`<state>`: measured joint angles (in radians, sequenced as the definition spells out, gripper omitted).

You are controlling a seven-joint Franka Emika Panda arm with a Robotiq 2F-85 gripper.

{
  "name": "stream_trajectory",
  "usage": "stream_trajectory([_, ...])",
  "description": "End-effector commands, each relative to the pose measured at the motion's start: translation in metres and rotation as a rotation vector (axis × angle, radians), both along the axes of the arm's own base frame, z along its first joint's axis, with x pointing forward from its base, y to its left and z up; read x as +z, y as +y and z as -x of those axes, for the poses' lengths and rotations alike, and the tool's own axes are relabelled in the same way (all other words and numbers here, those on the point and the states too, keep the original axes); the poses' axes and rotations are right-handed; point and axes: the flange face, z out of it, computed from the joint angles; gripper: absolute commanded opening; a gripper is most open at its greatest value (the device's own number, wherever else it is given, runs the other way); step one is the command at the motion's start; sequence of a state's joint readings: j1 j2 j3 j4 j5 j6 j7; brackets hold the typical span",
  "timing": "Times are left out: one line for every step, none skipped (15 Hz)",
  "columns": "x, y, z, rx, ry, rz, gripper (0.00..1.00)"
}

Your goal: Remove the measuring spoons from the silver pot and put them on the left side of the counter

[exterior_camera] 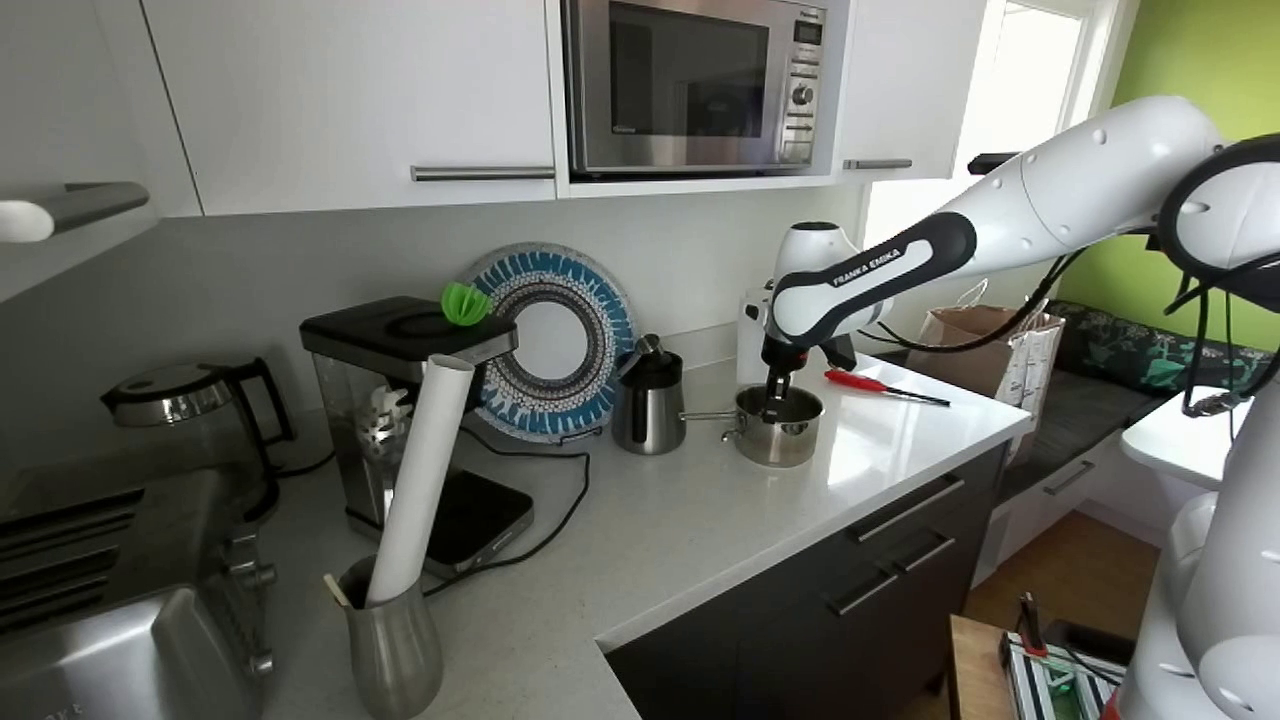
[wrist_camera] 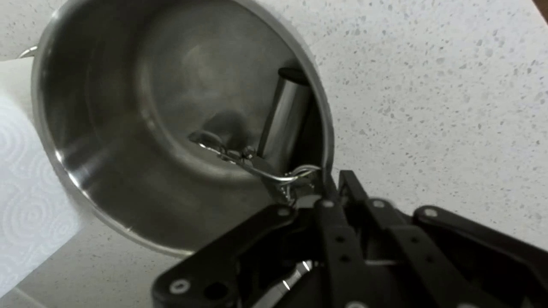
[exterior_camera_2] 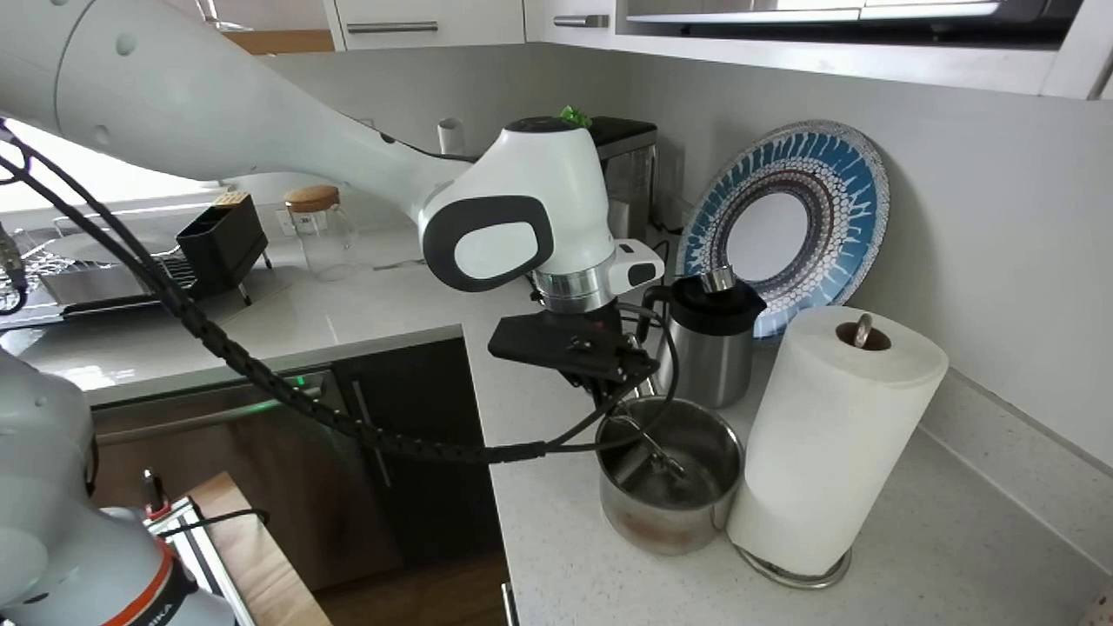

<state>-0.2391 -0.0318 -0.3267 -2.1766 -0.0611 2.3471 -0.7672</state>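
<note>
1. In an exterior view, far left of the pale tabletop (exterior_camera: 680, 530): a steel toaster (exterior_camera: 190, 640); a kettle (exterior_camera: 175, 395) stands behind it.
2. A metal jug (exterior_camera: 395, 650), upright in the foreground, holds a tilted white tube (exterior_camera: 420, 480). Behind it, a black-topped appliance (exterior_camera: 400, 325) carries a green object (exterior_camera: 463, 304).
3. A blue-patterned round plate (exterior_camera: 550, 340) stands on edge; a black-lidded steel container (exterior_camera: 650, 415) is upright just beside it.
4. The silver pot (exterior_camera: 775, 445) is upright on the tabletop, handle turned toward the container.
5. Wrist view: the measuring spoons (wrist_camera: 262, 169) are inside the pot; a ring on them sits at the rim, just beside the pincer (wrist_camera: 339, 182).
6. The pincer points down at the rim, its fingers (wrist_camera: 354, 186) close together, narrow gap. Observer cannot tell whether spoons or rim are clasped.
7. A red-handled tool (exterior_camera: 860, 381) lies on the tabletop, right of the pot. A paper bag (exterior_camera: 975, 345) is beyond; the white arm (exterior_camera: 1010, 210) reaches in from the right.
</note>
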Motion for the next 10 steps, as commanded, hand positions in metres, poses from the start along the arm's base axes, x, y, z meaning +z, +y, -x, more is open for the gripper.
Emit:
stream_trajectory([-0.003,-0.003,-0.002,0.01,0.005,-0.008,0.02])
stream_trajectory([0.002,-0.003,0.0,0.007,0.002,0.0,0.01])
stream_trajectory([0.007,-0.003,0.001,0.008,-0.005,0.007,0.01])
stream_trajectory([0.014,-0.003,0.004,0.005,-0.012,0.02,0.01])
stream_trajectory([0.021,-0.002,0.007,0.005,-0.019,0.033,0.0])
stream_trajectory([0.029,-0.002,0.011,0.008,-0.027,0.047,0.0])
stream_trajectory([0.036,-0.003,0.013,0.011,-0.036,0.059,0.0])
stream_trajectory([0.043,-0.003,0.016,0.017,-0.045,0.071,0.0])
stream_trajectory([0.05,-0.003,0.018,0.023,-0.054,0.082,0.0])
stream_trajectory([0.057,-0.002,0.021,0.033,-0.065,0.086,0.0])
